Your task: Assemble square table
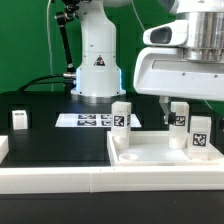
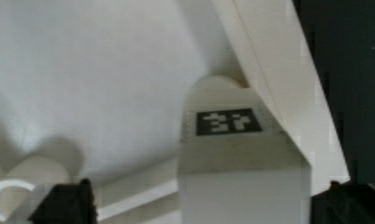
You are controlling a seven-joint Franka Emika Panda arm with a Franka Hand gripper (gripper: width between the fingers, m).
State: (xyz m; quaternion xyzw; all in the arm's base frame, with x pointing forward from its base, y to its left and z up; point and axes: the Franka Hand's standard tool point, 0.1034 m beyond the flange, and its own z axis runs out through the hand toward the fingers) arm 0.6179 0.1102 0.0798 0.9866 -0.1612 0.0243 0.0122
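Observation:
The square table top [image 1: 150, 155] lies at the exterior view's right, a white tray with a raised rim. Three white tagged leg posts stand on it: one at its left corner [image 1: 120, 115], one further back [image 1: 180, 118] and one at the right [image 1: 200, 136]. My gripper [image 1: 178, 108] hangs over the right post with a finger on each side. In the wrist view that post [image 2: 237, 160], its tag facing the camera, stands between my dark fingertips [image 2: 68, 205]. My gripper [image 2: 210, 205] is open, with gaps showing on both sides of the post. The top's rim [image 2: 273, 60] runs beside it.
A fourth white leg post [image 1: 20, 120] stands alone on the black table at the exterior view's left. The marker board [image 1: 88, 120] lies in front of the robot base [image 1: 95, 65]. A long white border rail [image 1: 50, 180] runs along the front edge.

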